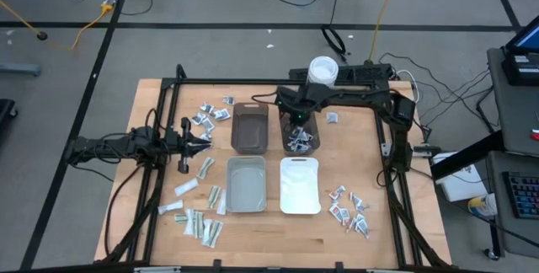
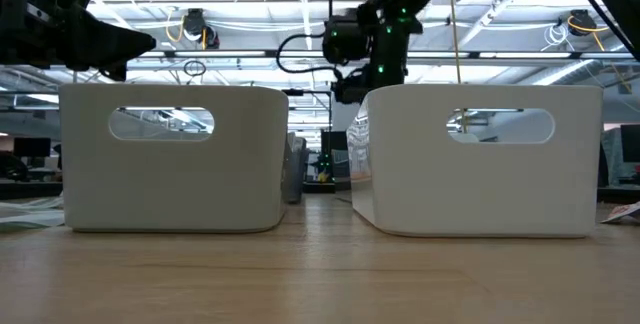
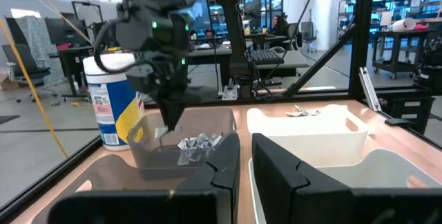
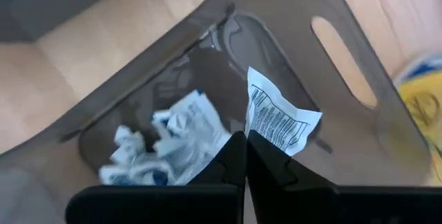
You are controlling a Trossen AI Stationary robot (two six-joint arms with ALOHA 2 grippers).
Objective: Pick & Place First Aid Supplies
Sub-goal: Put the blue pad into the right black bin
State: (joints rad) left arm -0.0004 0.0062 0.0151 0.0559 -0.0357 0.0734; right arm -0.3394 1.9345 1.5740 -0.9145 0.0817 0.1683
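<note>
- Your right gripper (image 4: 245, 148) is clamped on a white packet (image 4: 277, 122), hanging it over the dark bin (image 1: 300, 132), where a heap of packets (image 4: 169, 141) already lies.
- The right arm (image 1: 362, 98) reaches in from the table's right side, beside the round tub (image 1: 322, 71).
- Your left gripper (image 1: 202, 141), fingers nearly together and holding nothing you can see, hovers by the brown bin (image 1: 249, 127).
- Loose packets (image 1: 200, 214) dot the wooden table (image 1: 278, 235); a lab fills the background.
</note>
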